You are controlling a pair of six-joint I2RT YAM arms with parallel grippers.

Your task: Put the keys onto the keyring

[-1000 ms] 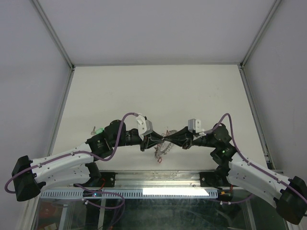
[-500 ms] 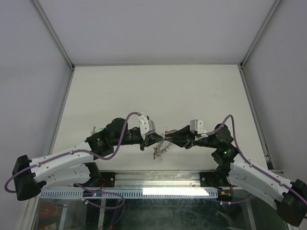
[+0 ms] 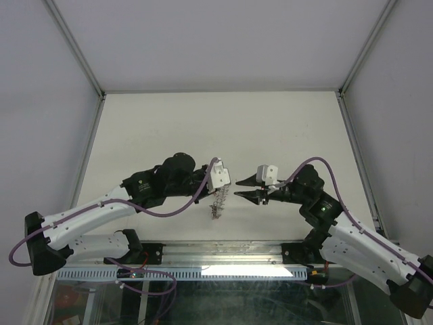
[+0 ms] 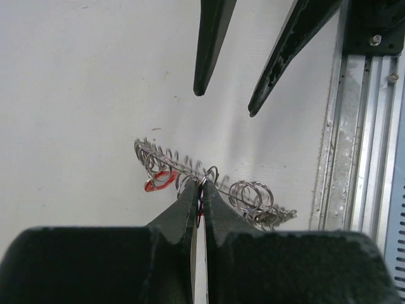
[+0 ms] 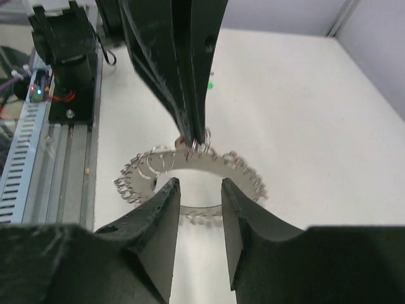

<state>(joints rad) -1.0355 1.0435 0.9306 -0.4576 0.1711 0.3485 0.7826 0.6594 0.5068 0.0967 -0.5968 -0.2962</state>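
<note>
The left hand (image 4: 201, 188) is pinched shut on the top edge of the keyring (image 4: 248, 194). The keyring hangs edge-on under it, above the worktop (image 3: 203, 128) near its front rail. The right hand (image 5: 198, 187) stands spread just beside the ring, apart from it. There is one ring, and one red piece (image 4: 158, 182) shows. The silvery loops (image 4: 155, 161) overlap too much to count.

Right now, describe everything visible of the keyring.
The keyring is a flat grey metal ring, its rim crowded with small silvery wire loops fanned out like gear teeth, plus a red piece. It hangs pinched at its top edge by the shut left fingers, apparently clear of the white table. The open right fingers sit nearby without touching it.
</note>
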